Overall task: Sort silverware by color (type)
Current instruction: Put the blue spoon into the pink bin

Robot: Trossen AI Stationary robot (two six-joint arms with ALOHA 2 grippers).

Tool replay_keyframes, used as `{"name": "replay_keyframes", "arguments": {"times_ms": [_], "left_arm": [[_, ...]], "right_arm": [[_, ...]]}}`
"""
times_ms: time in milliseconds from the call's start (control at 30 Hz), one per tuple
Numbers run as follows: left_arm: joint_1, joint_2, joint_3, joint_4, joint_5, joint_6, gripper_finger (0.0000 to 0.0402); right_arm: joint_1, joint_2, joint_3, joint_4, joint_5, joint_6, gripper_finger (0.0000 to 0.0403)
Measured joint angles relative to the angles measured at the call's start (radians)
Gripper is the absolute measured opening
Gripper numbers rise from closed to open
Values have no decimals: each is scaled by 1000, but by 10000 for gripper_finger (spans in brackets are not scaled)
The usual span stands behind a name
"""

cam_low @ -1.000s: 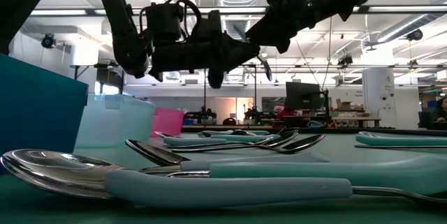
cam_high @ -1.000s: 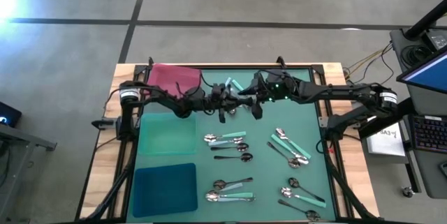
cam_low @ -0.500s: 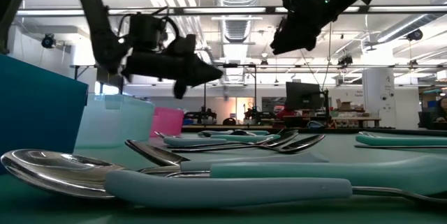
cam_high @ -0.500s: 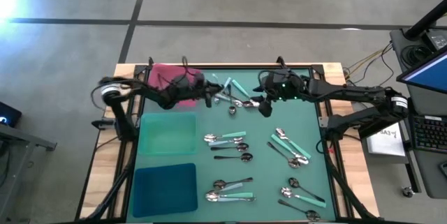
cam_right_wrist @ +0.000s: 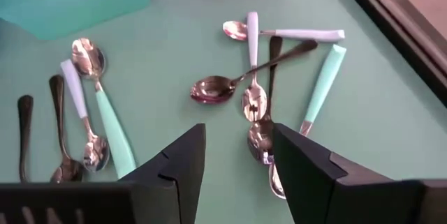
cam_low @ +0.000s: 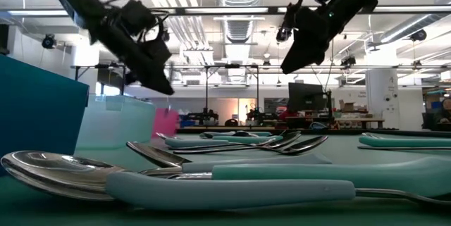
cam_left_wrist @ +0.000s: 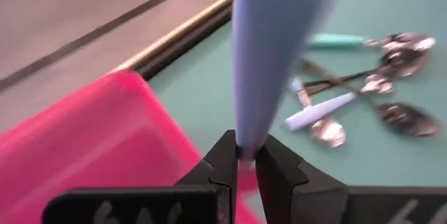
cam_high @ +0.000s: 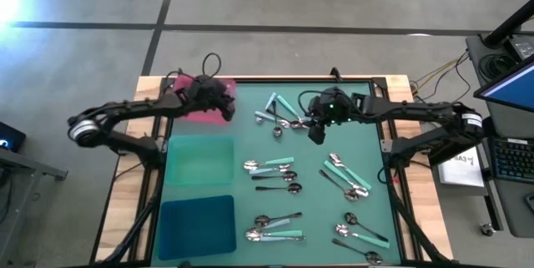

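Spoon handle (cam_left_wrist: 279,49) pinched in left fingers (cam_left_wrist: 225,155) (pale blue) — right fingers (cam_right_wrist: 307,165) parted, empty.

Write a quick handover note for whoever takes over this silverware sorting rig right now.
Left gripper: shut on a pale blue-handled utensil, over the pink tray.
Right gripper: open, empty, above the spoon cluster at the mat's far edge.
Green tray and blue tray look empty in the high view; the pink tray's contents are hidden.
Left: drop this piece, then sort the rest, scattered across the mat.
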Motion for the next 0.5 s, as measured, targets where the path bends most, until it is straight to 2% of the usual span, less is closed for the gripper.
{"name": "replay_keyframes", "arguments": {"times_ms": [100, 200, 400, 500], "left_arm": [[2, -40, 42, -100, -31, 9, 17], [2, -66, 76, -112, 45, 10, 17], [-4, -78, 135, -132, 63, 24, 17], [-3, -71, 168, -248, -28, 66, 17]], "right_arm": [[0, 11, 0, 0, 9, 0, 151], [0, 21, 0, 0, 23, -1, 150], [0, 27, 0, -8, 23, -1, 151], [0, 26, 0, -17, 23, 1, 147]]}}
